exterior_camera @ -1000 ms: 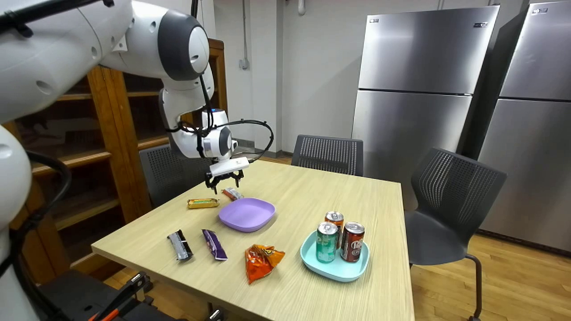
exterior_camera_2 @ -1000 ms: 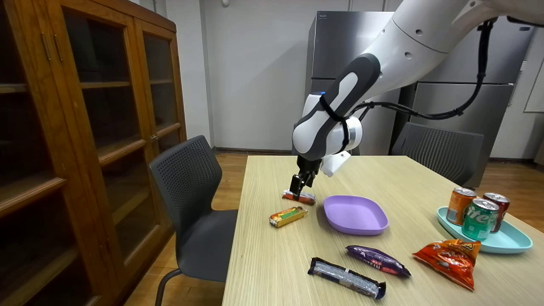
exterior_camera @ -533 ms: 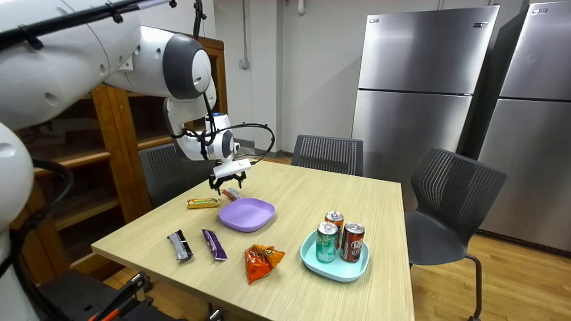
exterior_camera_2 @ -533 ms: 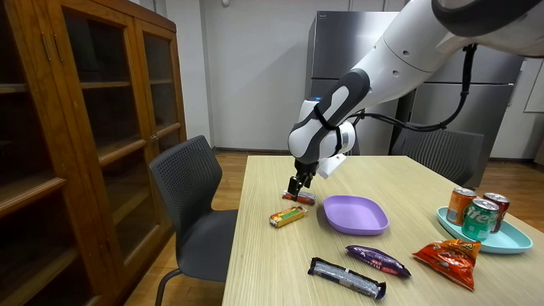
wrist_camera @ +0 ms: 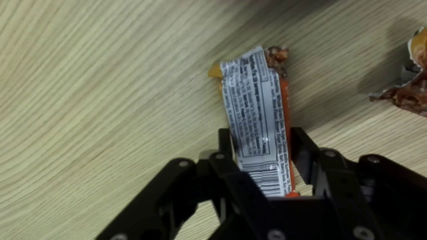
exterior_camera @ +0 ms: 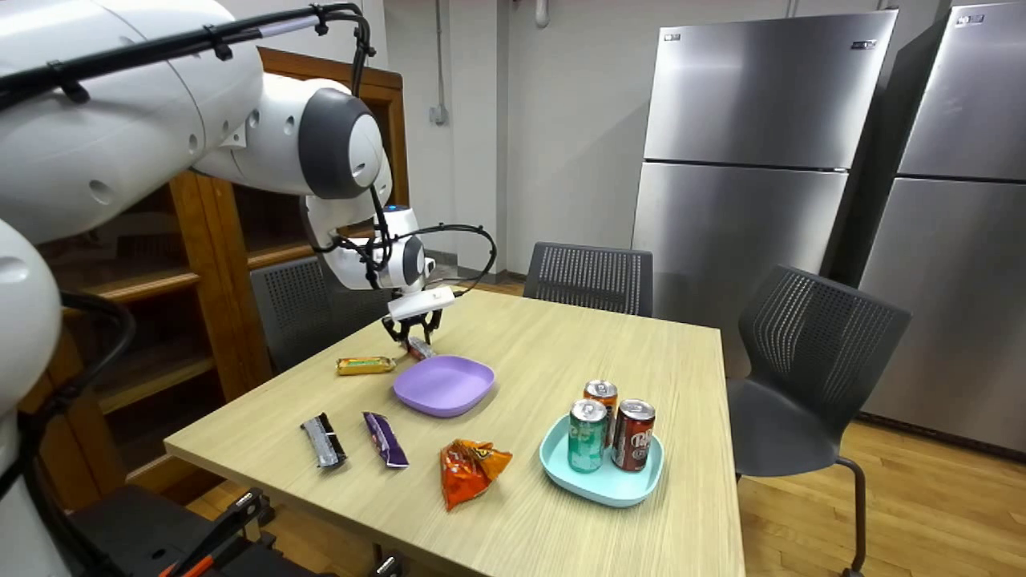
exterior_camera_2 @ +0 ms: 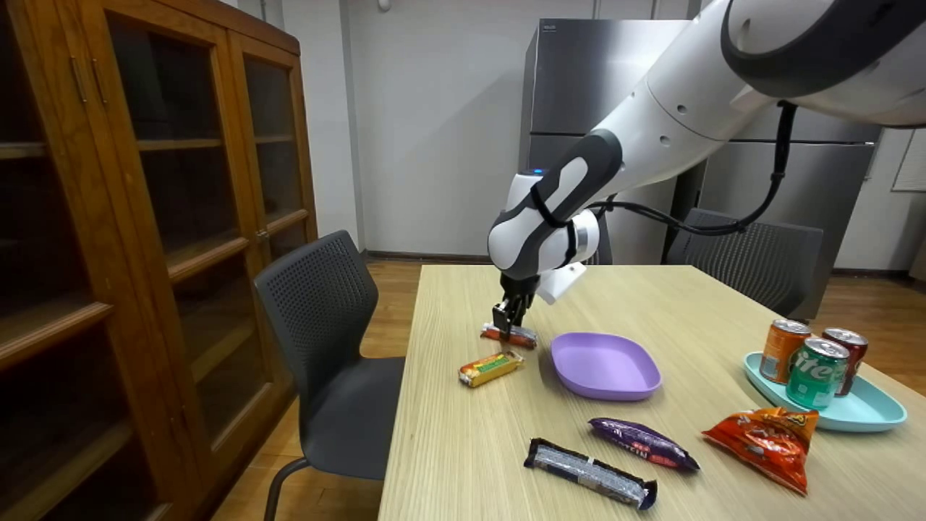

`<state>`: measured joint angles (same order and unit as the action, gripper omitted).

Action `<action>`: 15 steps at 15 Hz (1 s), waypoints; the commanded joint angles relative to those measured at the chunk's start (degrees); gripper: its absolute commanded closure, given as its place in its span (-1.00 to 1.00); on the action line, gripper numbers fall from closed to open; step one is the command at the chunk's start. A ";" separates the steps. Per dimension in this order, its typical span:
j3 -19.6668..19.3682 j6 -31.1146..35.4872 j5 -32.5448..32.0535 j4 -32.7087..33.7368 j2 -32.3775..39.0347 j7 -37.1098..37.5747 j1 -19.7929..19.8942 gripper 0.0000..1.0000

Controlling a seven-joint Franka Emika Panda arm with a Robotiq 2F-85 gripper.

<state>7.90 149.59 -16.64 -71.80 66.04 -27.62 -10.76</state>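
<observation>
i have the gripper (wrist_camera: 260, 135) low over the table (wrist_camera: 100, 100), one finger on each side of a wrapped bar (wrist_camera: 257, 121) in the middle of the wrist frame. the fingers sit right beside its edges, near enough to look like contact on the right, but i can't tell whether they are really squeezing it. the bar lies flat on the wood, white label up; in an exterior view it shows left of centre, just above the rim of the purple plate (exterior_camera: 444, 387).

what worries me is the hold point. the fingertips flank the lower half of the bar, so a lift from there could let the far end droop or swing. the film looks slick and loose, and a pinch that catches mostly wrapper might let the bar slide out. the tips also look close to the wood, so pressing any lower could make them scrape.

at the right edge of the wrist frame a crinkled wrapper end (wrist_camera: 417, 100) pokes in, which i take for the yellow bar (exterior_camera_2: 490, 369), just below the gripper in an exterior view. drifting sideways that way could knock it askew; travelling low toward the plate could clip its rim.
</observation>
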 commanded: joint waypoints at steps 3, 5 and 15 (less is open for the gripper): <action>-0.12 -1.92 -0.37 2.90 0.63 -0.52 -0.64 0.67; -0.04 -0.94 -0.50 1.53 -0.62 -0.45 -0.56 0.67; -0.31 6.02 -1.18 -12.56 -11.50 -0.13 2.24 0.67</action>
<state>7.81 152.60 -16.64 -75.33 60.97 -27.62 -9.98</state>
